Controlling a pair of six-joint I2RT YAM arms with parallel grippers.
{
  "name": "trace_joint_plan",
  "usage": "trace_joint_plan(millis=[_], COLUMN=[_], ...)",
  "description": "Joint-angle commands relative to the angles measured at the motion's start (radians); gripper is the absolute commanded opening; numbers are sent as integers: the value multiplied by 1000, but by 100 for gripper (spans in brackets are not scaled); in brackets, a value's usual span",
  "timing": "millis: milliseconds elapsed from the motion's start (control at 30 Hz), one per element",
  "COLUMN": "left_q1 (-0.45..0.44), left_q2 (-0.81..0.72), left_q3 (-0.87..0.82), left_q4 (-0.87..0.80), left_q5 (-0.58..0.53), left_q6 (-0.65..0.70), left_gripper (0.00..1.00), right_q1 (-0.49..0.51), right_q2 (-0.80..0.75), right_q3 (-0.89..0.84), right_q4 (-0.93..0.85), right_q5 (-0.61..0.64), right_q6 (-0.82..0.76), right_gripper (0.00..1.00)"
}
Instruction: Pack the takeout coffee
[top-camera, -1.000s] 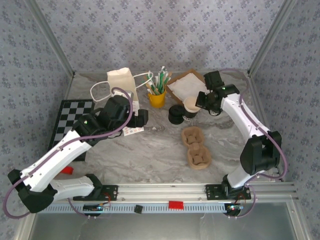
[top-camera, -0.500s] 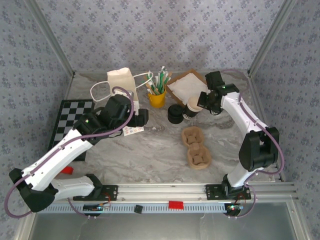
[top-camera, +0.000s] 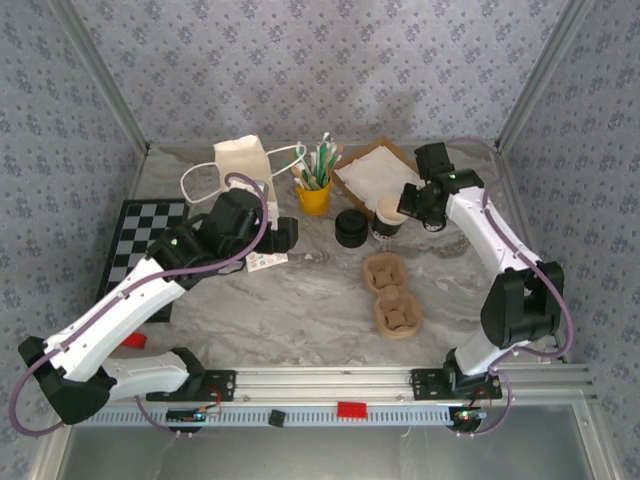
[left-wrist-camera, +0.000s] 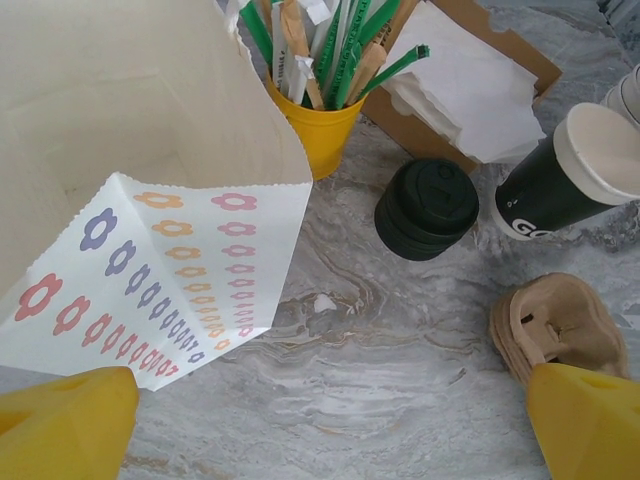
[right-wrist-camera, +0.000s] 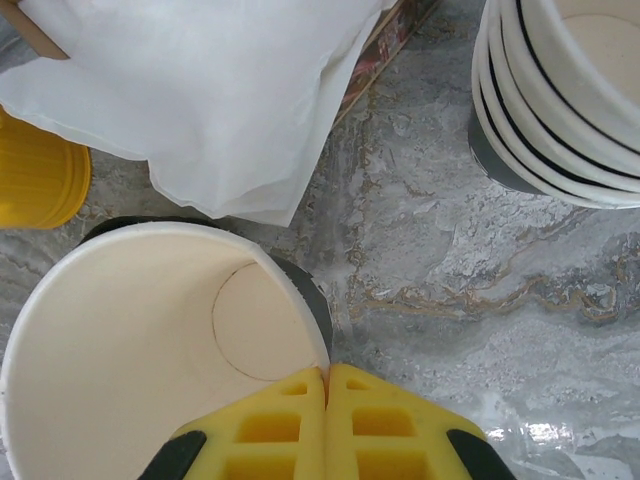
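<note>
Right wrist view: the paper coffee cup sits open-topped and lidless, and the right gripper is pinched shut on its rim, one yellow finger inside the wall and one outside, so the cup's edge is clamped between the pads. From the top external camera the cup is at the back right of the marble table, just in front of the cardboard tray, with the right gripper on its right side. In the left wrist view the cup shows a dark sleeve and a white rim and looks tilted; I cannot tell whether its base rests on the table.

Just left of the cup lies the black lid, flat on the table and apart from the cup. In front of both lies the pulp cup carrier, its two pockets holding nothing. A stack of cups stands near the held cup, on its other side.

Behind them, white napkins lie in the cardboard tray, and a yellow pot holds stirrers and packets. The paper bag stands at the back left, with flowers printed on its outer side.

The left gripper hovers over the table in front of the bag with its jaws spread wide, holding and touching nothing. A checkerboard lies at the far left
</note>
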Motion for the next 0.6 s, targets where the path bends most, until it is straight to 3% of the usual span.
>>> trace_joint_plan(millis=[0, 567], left_q1=[5, 7], left_q2=[9, 11], left_q3=[44, 54], left_q4=[19, 8], left_q5=[18, 5], left_q6=[-7, 9], left_gripper=[99, 99], right_q1=[-12, 3], right_q2=[30, 99], right_q3=[-17, -51], right_q4=[4, 48], right_q5=[40, 115], right_q6=[-19, -40], right_gripper=[0, 0])
